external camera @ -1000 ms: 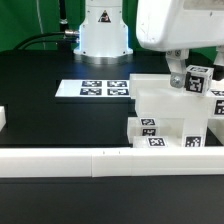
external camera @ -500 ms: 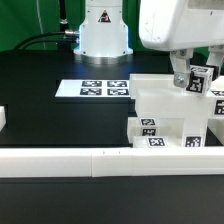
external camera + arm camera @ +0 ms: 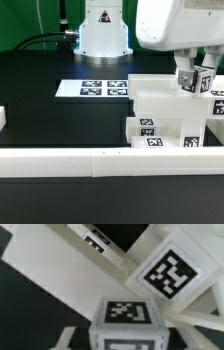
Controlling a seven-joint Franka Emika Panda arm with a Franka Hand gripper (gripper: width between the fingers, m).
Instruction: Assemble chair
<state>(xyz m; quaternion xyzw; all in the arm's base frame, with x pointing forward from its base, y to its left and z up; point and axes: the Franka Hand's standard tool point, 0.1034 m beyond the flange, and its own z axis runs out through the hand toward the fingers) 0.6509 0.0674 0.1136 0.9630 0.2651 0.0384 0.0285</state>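
The chair's white pieces (image 3: 160, 108) stand stacked at the exterior view's right, with tag markers on their fronts. A short square post (image 3: 205, 80) with tags sits on top of them, slightly tilted. My gripper (image 3: 197, 83) hangs over it with one finger on each side. In the wrist view the post (image 3: 128, 313) lies between my gripper's (image 3: 130, 341) fingers, and a thin dark gap shows beside the finger (image 3: 72, 336). Behind the post lies a white panel with a large tag (image 3: 170, 272). The jaws are narrowly open around the post.
A long low white border rail (image 3: 70, 158) runs along the table's front. The marker board (image 3: 95, 89) lies flat mid-table in front of the robot base (image 3: 100, 30). A small white piece (image 3: 3, 118) shows at the exterior view's left edge.
The fingers have come in from wide apart to close beside the post. The post has shifted slightly toward the exterior view's right and tilted.
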